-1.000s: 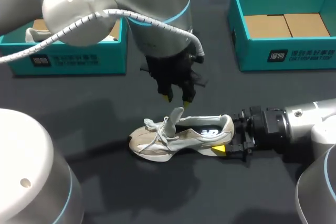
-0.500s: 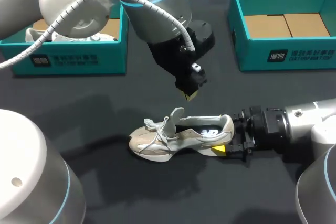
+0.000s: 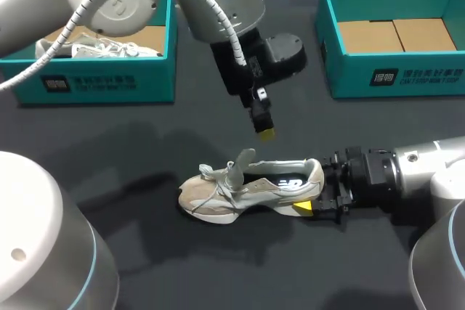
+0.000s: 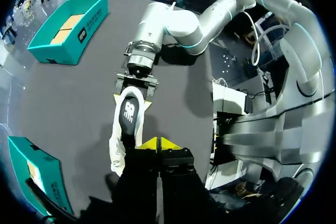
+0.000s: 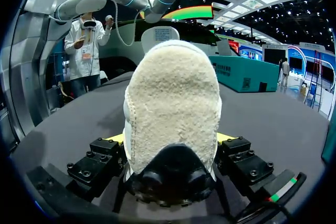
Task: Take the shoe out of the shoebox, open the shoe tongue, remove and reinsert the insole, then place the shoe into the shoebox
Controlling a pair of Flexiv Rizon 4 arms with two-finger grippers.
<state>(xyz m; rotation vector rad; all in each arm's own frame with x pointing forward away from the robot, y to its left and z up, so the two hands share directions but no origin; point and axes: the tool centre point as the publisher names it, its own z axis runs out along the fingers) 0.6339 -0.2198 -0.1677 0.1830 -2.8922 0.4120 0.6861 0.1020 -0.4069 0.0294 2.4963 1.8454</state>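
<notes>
Head view showed the shoe [image 3: 251,188] resting near the table's [image 3: 218,266] middle, tongue raised, its heel clamped between the right gripper's [image 3: 314,194] fingers. Left gripper [image 3: 265,133] hung above the shoe, apart from it, yellow tips pressed together on nothing.

Seen from my remote station: the dark charcoal desk [image 3: 182,266] fills the head view from edge to edge, its matte surface carrying soft, blurred shadows. In the left wrist view the same surface reads mid-grey and evenly lit; in the right wrist view it shows a dull sheen.
</notes>
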